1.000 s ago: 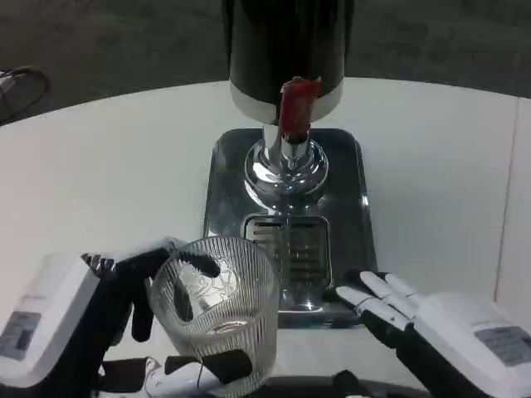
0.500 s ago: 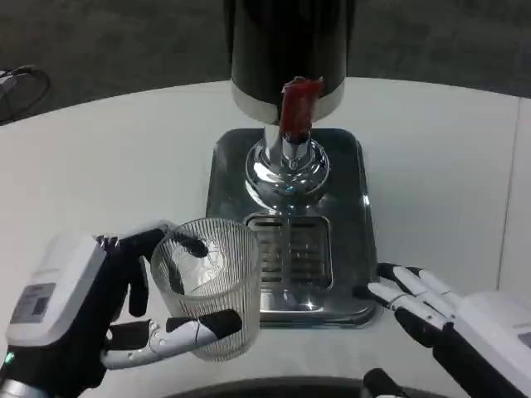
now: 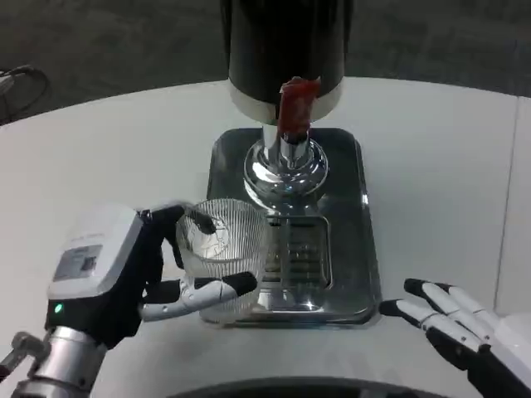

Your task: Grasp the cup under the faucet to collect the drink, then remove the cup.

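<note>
A clear ribbed glass cup is held upright by my left hand, fingers wrapped around its sides. The cup is held above the left front edge of the silver drip tray, left of the grate. The faucet has a red lever and a chrome spout under a black dispenser body; the cup is nearer me and to the left of the spout. My right hand hovers low at the front right, fingers spread, holding nothing.
The white round table extends around the tray. A seam in the tabletop runs along the far right. Dark floor lies beyond the table's far edge.
My left hand has carried the cup forward and up the picture, from the near table edge to the tray's left front corner. My right hand has drawn back toward the lower right.
</note>
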### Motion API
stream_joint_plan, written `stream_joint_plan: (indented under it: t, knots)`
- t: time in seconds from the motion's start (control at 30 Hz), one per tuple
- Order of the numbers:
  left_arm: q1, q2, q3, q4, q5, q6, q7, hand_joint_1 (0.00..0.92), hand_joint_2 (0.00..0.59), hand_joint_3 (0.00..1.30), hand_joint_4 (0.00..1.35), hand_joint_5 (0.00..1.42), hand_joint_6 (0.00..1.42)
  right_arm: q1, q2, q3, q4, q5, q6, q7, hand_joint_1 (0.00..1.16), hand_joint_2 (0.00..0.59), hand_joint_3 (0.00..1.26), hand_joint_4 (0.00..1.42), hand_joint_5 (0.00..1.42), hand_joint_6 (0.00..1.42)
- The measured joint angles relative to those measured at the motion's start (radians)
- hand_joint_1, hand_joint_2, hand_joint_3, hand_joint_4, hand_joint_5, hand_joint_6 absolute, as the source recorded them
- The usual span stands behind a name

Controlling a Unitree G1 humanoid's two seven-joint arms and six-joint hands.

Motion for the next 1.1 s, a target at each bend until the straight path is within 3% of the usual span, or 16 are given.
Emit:
stream_joint_plan:
  t: [0.43,0.8,1.0,1.1]
  knots:
    - [-0.231,0.001,-0.163,0.202,0.060,0.134,0.042,0.287,0.324,0.89,0.86,1.15,1.33,0.061,0.017,-0.099,0.000,0.079,-0.053,-0.008,0.30,0.486,0.13,0.01,0.02,0.13]
    - [-0.376,-0.008,-0.269,0.291,0.077,0.218,0.050,0.271,0.324,0.87,0.85,1.14,1.33,0.116,0.021,-0.169,0.000,0.136,-0.071,-0.009,0.30,0.486,0.13,0.01,0.02,0.13]
    - [-0.395,-0.015,-0.301,0.294,0.082,0.239,0.050,0.204,0.260,0.72,0.70,1.04,1.27,0.117,0.011,-0.198,0.000,0.162,-0.066,-0.010,0.30,0.486,0.14,0.01,0.02,0.13]
    - [-0.396,-0.014,-0.306,0.293,0.077,0.244,0.050,0.162,0.223,0.63,0.51,0.84,1.02,0.119,0.018,-0.198,0.000,0.194,-0.055,-0.014,0.30,0.486,0.15,0.02,0.02,0.15]
